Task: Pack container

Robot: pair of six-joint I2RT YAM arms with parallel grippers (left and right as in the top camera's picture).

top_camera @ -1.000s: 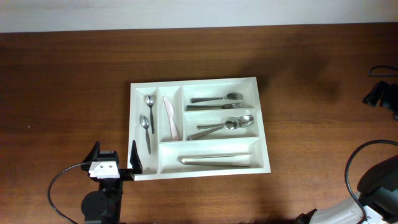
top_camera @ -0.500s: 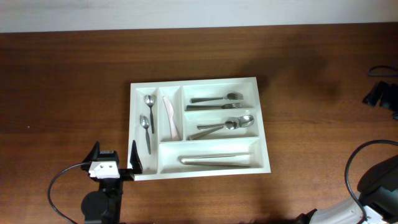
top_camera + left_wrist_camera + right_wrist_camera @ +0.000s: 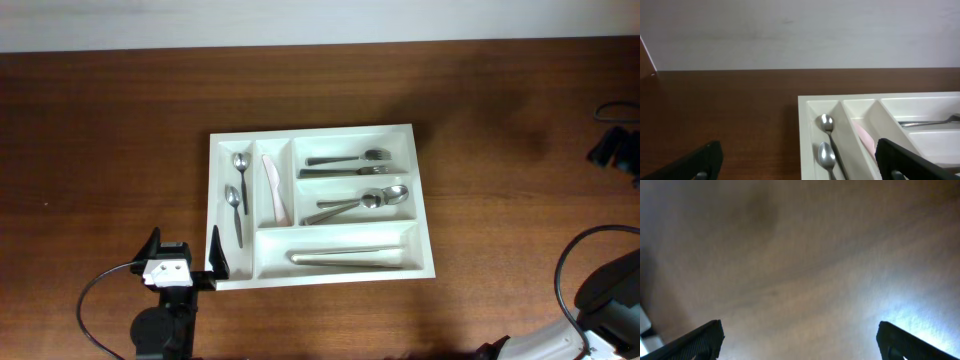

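The container point(image 3: 310, 131), a white five-compartment tray, lies mid-table. Two small spoons point(image 3: 237, 195) fill its left narrow slot and a pale pink knife point(image 3: 274, 190) the second. Forks point(image 3: 350, 159), larger spoons point(image 3: 362, 202) and a long metal utensil point(image 3: 350, 258) lie in the wide slots. My left gripper point(image 3: 183, 238) stands open at the tray's near left corner, straddling its left wall point(image 3: 802, 130); the small spoons point(image 3: 826, 150) show between its fingers point(image 3: 705, 160). My right gripper point(image 3: 800, 347) is open over a blurred brown surface, holding nothing.
Dark wooden table point(image 3: 100, 150) all round the tray, pale wall point(image 3: 300, 20) behind its far edge. Part of the right arm and its cable point(image 3: 605, 285) sits at the bottom right, and my right gripper is at the right edge, above the table.
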